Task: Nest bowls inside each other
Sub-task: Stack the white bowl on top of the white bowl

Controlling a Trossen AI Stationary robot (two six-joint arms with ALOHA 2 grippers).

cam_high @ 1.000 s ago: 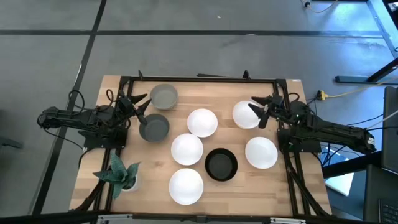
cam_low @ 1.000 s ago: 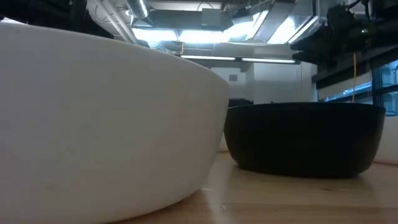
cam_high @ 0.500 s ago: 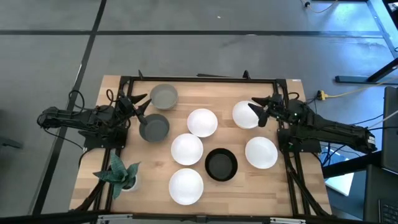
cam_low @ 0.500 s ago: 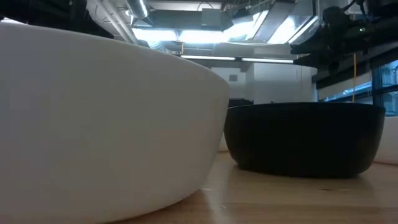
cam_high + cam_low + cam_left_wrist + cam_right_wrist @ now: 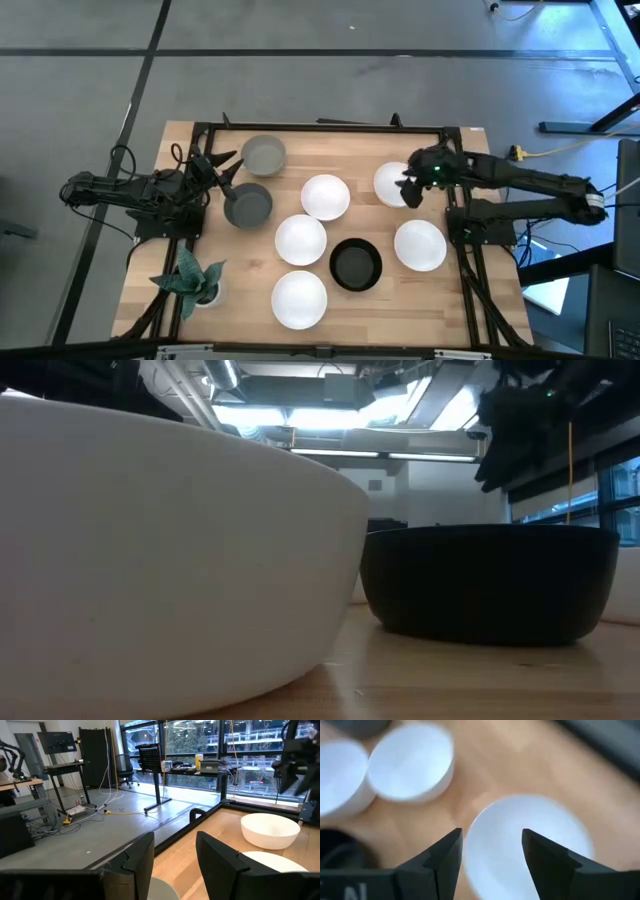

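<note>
Eight bowls sit upright on the wooden table. In the high view, a light grey bowl [image 5: 263,154] and a dark grey bowl [image 5: 247,204] are at the left. White bowls stand at mid table [image 5: 325,197], [image 5: 301,240], near the front [image 5: 299,299] and at the right [image 5: 419,245]. The black bowl [image 5: 355,264] is beside them. My right gripper [image 5: 408,188] hovers open above the far right white bowl [image 5: 392,182], seen below its fingers in the right wrist view [image 5: 530,845]. My left gripper [image 5: 225,168] waits open between the two grey bowls.
A small green potted plant [image 5: 190,278] stands at the table's near left corner. A black frame rail [image 5: 320,127] runs along the far edge. In the low view the near white bowl [image 5: 170,550] and black bowl [image 5: 490,580] hide most of the table.
My right arm has brought its fingers lower, and its gripper has tipped down over the far right white bowl. No bowl has moved.
</note>
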